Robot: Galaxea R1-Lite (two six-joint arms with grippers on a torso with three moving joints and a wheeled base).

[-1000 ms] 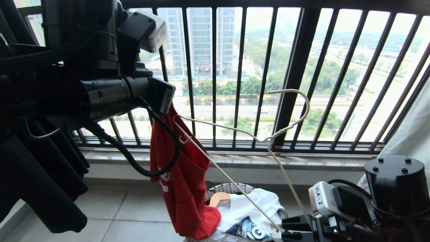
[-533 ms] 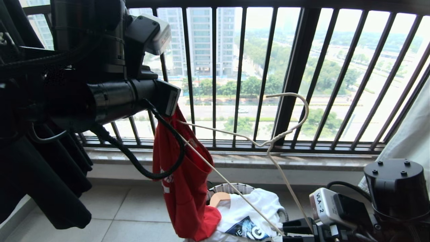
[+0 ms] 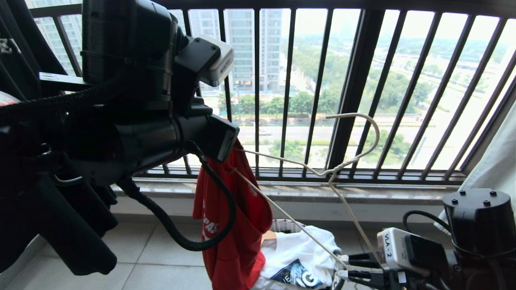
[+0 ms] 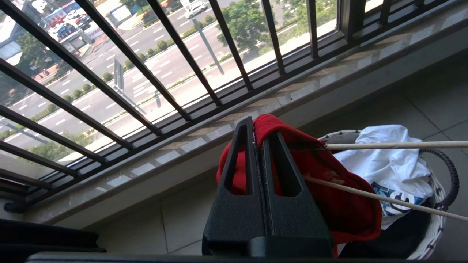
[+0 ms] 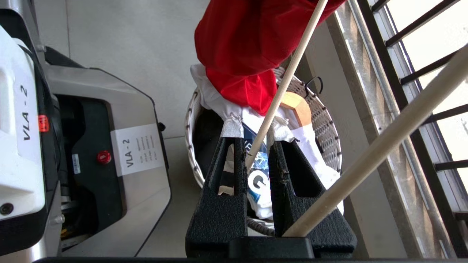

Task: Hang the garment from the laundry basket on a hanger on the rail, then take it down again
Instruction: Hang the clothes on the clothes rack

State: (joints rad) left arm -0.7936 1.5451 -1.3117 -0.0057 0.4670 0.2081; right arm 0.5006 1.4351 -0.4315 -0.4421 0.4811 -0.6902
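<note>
while the left gripper point(image 4: 257, 138) holds the garment point(image 3: 238, 225) with its jaws closed on a fold of the red cloth, above the laundry basket point(image 5: 321, 120), the right gripper point(image 5: 256, 146) has its jaws closed on the low end of the hanger point(image 3: 350, 161). one end of the hanger is inside the cloth, so i judge the step is dressing the garment on the hanger, before any hanging. next move, i think, needs the cloth pulled over the other end too. the rail is not in view.
</note>
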